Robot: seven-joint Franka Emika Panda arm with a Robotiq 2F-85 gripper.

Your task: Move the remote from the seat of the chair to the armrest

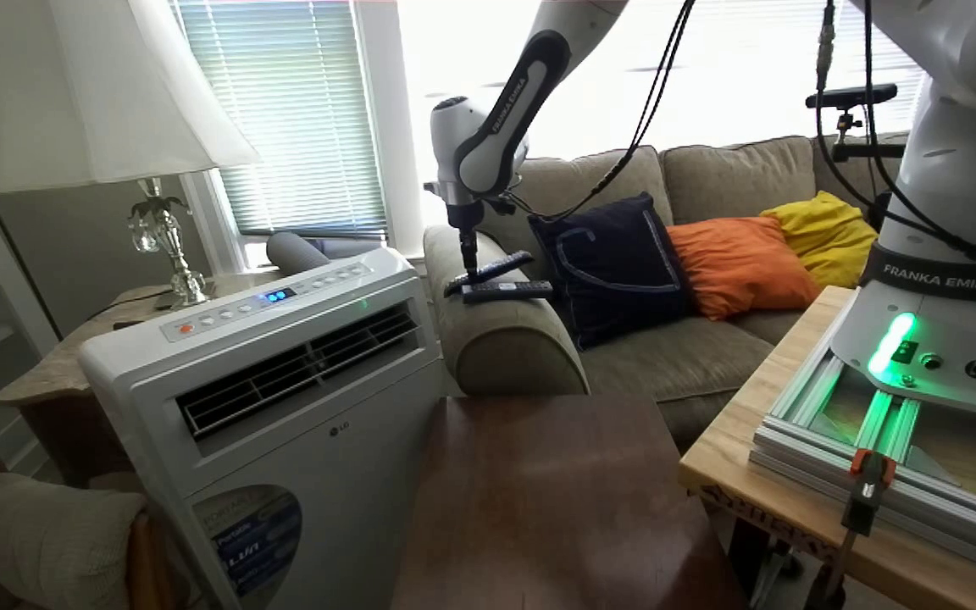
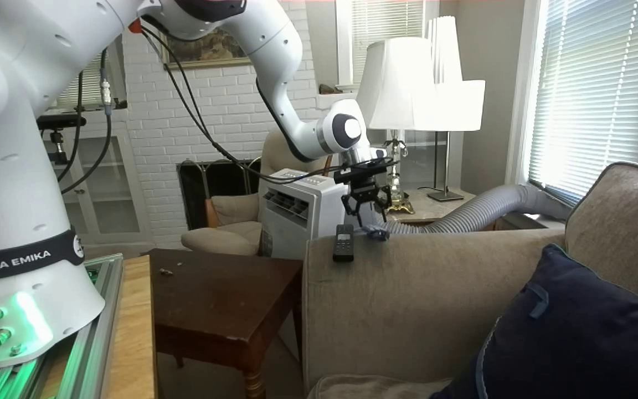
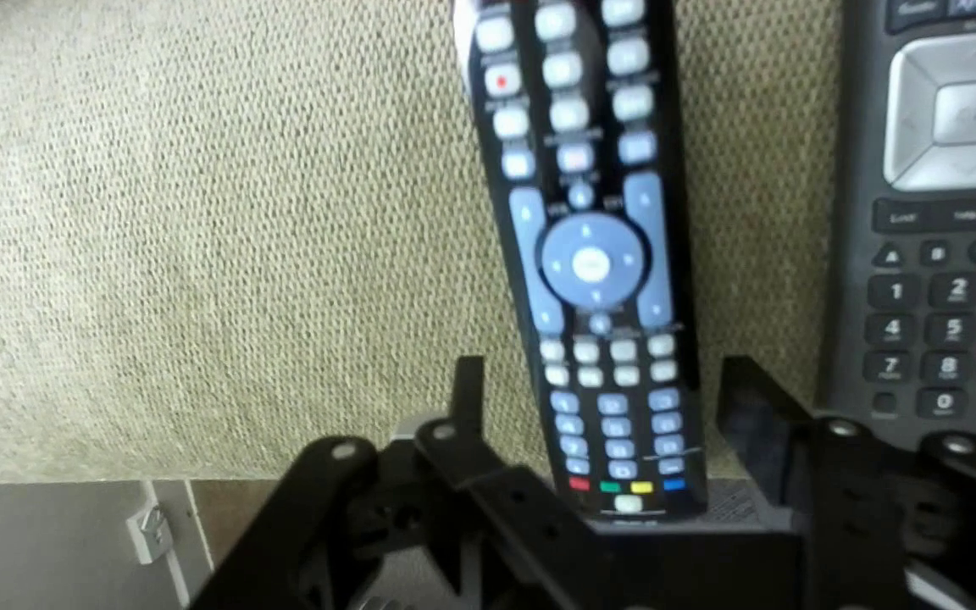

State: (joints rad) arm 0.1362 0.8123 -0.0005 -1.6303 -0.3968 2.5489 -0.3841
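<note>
Up on the rounded armrest [image 1: 522, 364] of the beige couch [image 1: 691, 360] lies the black remote [image 3: 590, 263], face up, with pale bluish buttons and a row of red, green, yellow and blue ones near its lower end in the wrist view. That end reaches a little past the edge of the fabric there. Just beside it on the same armrest is the grey remote [image 3: 933, 246], also face up, a strip of upholstery showing between them; the two lie at a slight angle to each other.

The robot's arm [image 1: 509, 106] bends down over them, and the pincer [image 3: 603, 381] points at the armrest with its fingers [image 3: 468, 394] spread wider than the black remote. One finger shows on either side of it, a gap along each edge, so it has hold of nothing. Whether the fingertips touch the fabric I cannot tell.

Further along the couch a navy pillow [image 1: 615, 271] leans near this armrest, then an orange pillow [image 1: 746, 267] and a yellow pillow [image 1: 827, 241]. In front of the armrest stands a brown table [image 1: 556, 500], and beside that a white air conditioner [image 1: 369, 457], with a grey hose [image 2: 468, 210] running toward the window [image 2: 590, 105]. A lamp [image 1: 107, 102] with a pale shade stands on the side table [image 1: 64, 364].
</note>
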